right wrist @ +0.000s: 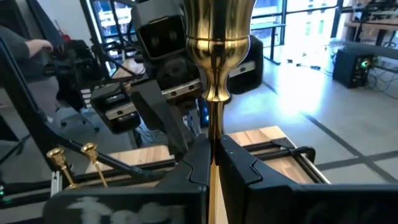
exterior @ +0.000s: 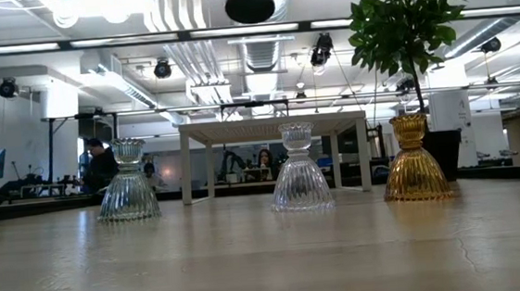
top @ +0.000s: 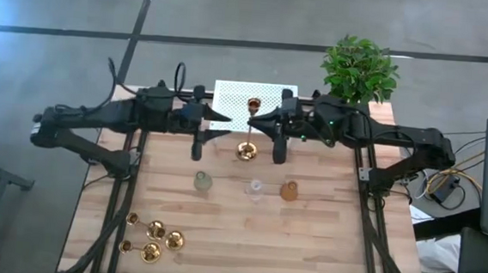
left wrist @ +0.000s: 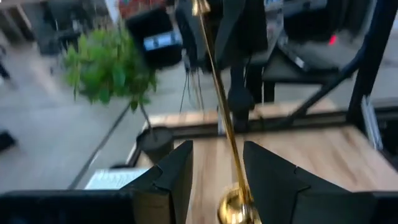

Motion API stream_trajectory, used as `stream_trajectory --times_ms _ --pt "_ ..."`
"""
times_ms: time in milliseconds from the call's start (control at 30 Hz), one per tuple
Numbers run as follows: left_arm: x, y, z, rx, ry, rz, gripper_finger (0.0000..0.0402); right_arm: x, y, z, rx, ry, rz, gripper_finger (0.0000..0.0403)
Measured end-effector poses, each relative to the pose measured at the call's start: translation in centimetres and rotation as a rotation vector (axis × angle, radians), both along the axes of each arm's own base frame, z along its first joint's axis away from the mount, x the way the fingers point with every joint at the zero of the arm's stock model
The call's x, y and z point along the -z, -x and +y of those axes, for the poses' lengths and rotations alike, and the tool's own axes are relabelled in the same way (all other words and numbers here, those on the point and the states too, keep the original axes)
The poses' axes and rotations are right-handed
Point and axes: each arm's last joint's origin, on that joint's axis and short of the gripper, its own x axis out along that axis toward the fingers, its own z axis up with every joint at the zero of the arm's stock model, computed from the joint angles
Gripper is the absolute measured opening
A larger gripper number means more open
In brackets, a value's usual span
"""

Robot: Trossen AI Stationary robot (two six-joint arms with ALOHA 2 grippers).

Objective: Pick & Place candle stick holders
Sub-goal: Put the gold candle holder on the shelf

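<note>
No readable text, label or number on anything in view

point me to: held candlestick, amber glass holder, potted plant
held candlestick (right wrist: 216,37), right wrist view, on its top cup
amber glass holder (exterior: 414,163), low view, on its ribbed body
potted plant (top: 358,69), high view, on its foliage
</note>
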Motion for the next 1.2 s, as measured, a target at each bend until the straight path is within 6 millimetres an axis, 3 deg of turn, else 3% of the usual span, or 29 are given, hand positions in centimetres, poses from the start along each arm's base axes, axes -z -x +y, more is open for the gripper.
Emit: stream_trajectory --times_ms 167,533,867,1200 --pt "1.2 -0.9 0.4 0.111 0.074 -0.050 0.0147 0.8 -0.9 -0.1 -0.006 -0.007 0.024 0.0009" --pt "2.2 -2.7 1.1 0.125 0.080 -0.029 0.0147 0.8 -1.9 -0.2 -0.029 -0.015 -0.016 0.0009" --pt "1.6 -2.9 1.8 0.170 0.094 -0.100 0.0145 0.8 -1.9 -0.2 -0.032 -0.021 -0.016 0.0010" --pt "1.4 -3.0 2.1 0.181 0.114 -0.133 0.0079 0.8 -1.9 -0.3 -0.030 -0.019 -0.016 0.0011"
